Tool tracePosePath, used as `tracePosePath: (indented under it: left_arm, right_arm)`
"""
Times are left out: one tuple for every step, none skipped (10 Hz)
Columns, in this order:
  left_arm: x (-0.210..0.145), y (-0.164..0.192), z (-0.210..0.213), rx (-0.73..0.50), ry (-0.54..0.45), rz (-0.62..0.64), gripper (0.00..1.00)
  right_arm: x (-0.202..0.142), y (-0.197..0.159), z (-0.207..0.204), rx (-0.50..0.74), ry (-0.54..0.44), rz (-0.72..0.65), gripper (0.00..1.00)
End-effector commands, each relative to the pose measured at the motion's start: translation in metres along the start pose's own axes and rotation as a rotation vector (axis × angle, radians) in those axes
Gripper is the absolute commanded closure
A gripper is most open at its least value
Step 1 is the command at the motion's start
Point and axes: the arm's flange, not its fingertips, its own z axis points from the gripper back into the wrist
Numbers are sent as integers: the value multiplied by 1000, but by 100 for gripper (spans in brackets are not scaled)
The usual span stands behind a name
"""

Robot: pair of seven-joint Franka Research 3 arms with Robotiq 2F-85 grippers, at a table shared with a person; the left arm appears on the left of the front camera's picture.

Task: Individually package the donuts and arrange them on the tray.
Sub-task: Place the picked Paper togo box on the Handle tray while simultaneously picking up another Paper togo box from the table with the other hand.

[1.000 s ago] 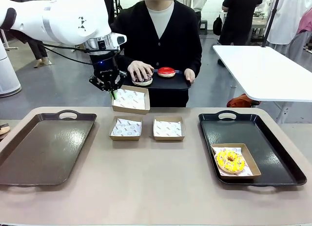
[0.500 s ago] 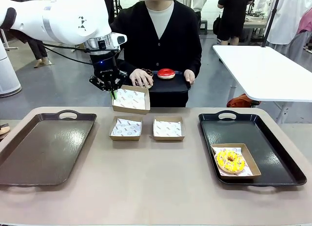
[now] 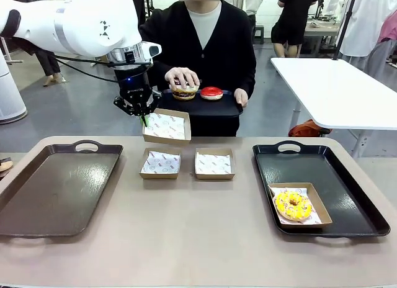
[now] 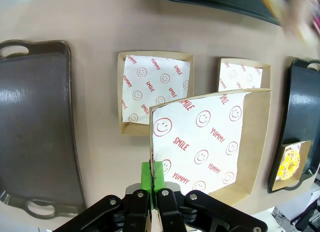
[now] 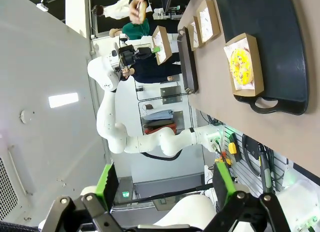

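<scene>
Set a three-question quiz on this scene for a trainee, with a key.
1. True or false: the left pincer is shut on the edge of a paper-lined cardboard box.
2. Which one lies boxed on the right tray? A red donut; B yellow donut; C plain bun.
3. Fill in: the person's hand grips the ___ donut beside the red donut.
Key: 1 true; 2 B; 3 light-iced, the donut on top of the chocolate donut.
</scene>
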Motion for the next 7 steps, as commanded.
tracePosePath:
  left_arm:
    - [-3, 2, 2, 2, -5, 1, 100]
    - [-3, 2, 2, 2, -5, 1, 100]
    - [-3, 2, 2, 2, -5, 1, 100]
    - [-3, 2, 2, 2, -5, 1, 100]
    - [-3, 2, 2, 2, -5, 1, 100]
    - [-3, 2, 2, 2, -5, 1, 100]
    - [-3, 2, 2, 2, -5, 1, 100]
  right_arm:
    - [0, 0, 0, 0, -2, 0, 0]
    - [0, 0, 0, 0, -2, 0, 0]
    - [0, 0, 0, 0, -2, 0, 0]
    - [0, 0, 0, 0, -2, 0, 0]
    - [0, 0, 0, 0, -2, 0, 0]
    - [0, 0, 0, 0, -2, 0, 0]
    - [0, 0, 0, 0, -2, 0, 0]
